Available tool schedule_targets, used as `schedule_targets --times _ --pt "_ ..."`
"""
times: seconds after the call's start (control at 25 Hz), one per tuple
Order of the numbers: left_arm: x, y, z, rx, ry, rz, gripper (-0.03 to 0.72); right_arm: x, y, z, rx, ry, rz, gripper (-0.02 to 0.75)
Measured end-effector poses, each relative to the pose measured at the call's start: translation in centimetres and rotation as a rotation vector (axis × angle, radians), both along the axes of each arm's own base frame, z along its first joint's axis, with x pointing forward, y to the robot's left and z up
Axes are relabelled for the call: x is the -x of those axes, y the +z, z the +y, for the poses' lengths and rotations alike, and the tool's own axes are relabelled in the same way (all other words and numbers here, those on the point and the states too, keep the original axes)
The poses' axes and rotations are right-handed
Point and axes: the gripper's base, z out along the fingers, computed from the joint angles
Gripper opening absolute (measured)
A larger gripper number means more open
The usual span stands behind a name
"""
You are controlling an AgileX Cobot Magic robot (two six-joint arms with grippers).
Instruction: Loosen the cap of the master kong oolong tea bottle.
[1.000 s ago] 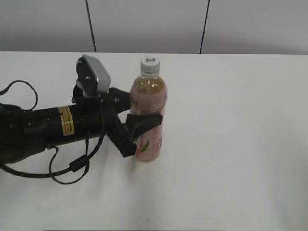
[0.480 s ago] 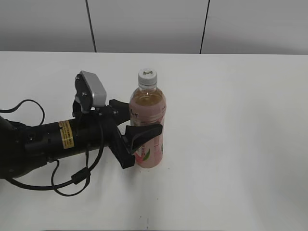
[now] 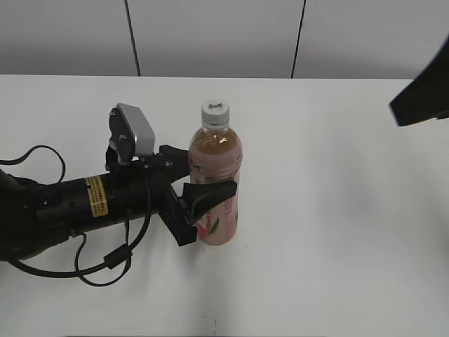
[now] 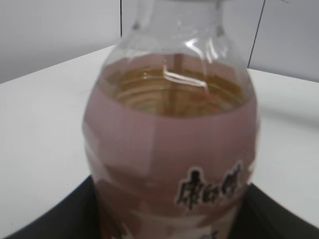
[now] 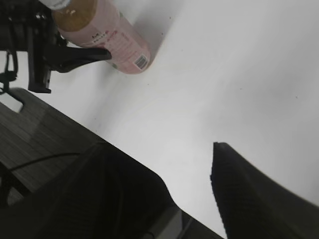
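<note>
Exterior view: master kong oolong tea bottle (image 3: 216, 184) stands upright on the white worktop (image 3: 337, 232), a bit left of frame centre. White cap (image 3: 215, 110) sits on top, nothing touching it. Left arm lies along the worktop from the left edge; left tool (image 3: 203, 184) is clamped around the bottle's labelled middle, one dark finger (image 3: 210, 194) crossing the front of the label, the other behind the bottle. Grey wrist camera block (image 3: 135, 131) sits on top of the arm, black cable (image 3: 112, 246) loops below it on the worktop. Dark piece of the right tool (image 3: 423, 95) pokes in at the upper right edge, well apart from the bottle; can't tell its opening from here.

Left wrist view: bottle (image 4: 172, 149) fills the frame, amber tea level visible at the shoulder, pink label with dark characters lower right. Dark tool parts flank it along the bottom edge on both sides, tight against the label. Cap is cut off at the top edge.

Right wrist view: right tool (image 5: 187, 196) in the lower part of the frame, fingers (image 5: 254, 194) spread wide with bare worktop (image 5: 239, 74) between them, holding nothing. Bottle (image 5: 107, 32) is in the upper left, far from this tool, with the left tool's finger (image 5: 79, 55) across it.
</note>
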Motion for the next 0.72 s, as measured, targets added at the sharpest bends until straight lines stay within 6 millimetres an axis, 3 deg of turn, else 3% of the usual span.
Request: schedule_targets --times 0.24,0.4,0.56,0.72 --pt "0.0 0.0 0.0 0.0 0.0 0.0 0.398 -3.6 -0.8 9.1 0.222 0.099 0.052 0.501" --pt "0.0 0.0 0.0 0.0 0.0 0.0 0.398 -6.1 -0.4 13.7 0.244 0.095 0.028 0.501" --pt "0.0 0.0 0.0 0.0 0.0 0.001 0.398 -7.3 0.1 16.7 0.221 0.085 -0.003 0.501" --pt "0.0 0.0 0.0 0.0 0.0 0.001 0.398 -7.2 -0.6 18.3 0.22 0.092 0.015 0.501"
